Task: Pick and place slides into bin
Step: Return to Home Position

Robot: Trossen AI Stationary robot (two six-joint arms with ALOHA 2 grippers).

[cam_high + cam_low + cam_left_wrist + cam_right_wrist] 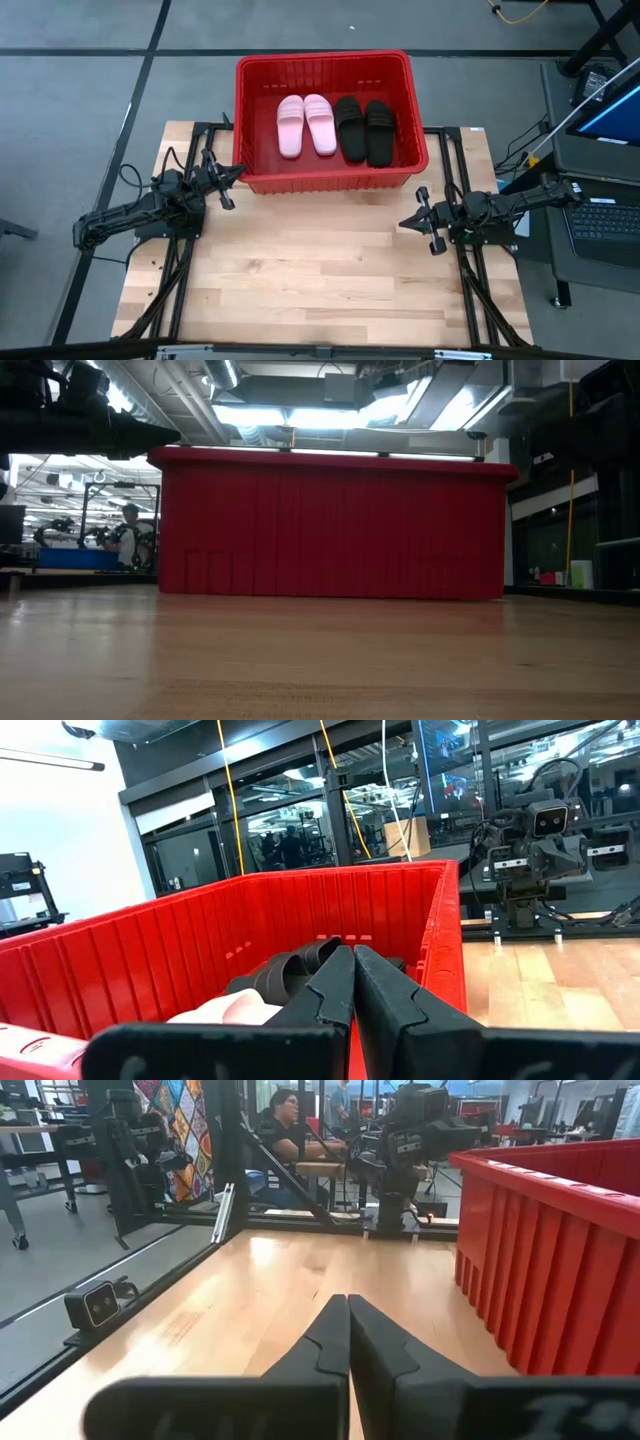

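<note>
The red bin (325,122) stands at the table's far middle. Inside it, two pale pink slides (305,124) lie side by side on the left and two black slides (365,130) on the right, all soles down on the bin's floor. My left gripper (238,172) is shut and empty, just outside the bin's near left corner. My right gripper (404,223) is shut and empty above the table, in front of the bin's near right corner. The left wrist view shows the black slides (295,967) and a pink slide (225,1010) past the shut fingers.
The bare wooden tabletop (310,270) stretches in front of the bin. A laptop and desk (600,160) stand beyond the table's right edge. A person (285,1125) sits in the room beyond the table's left side.
</note>
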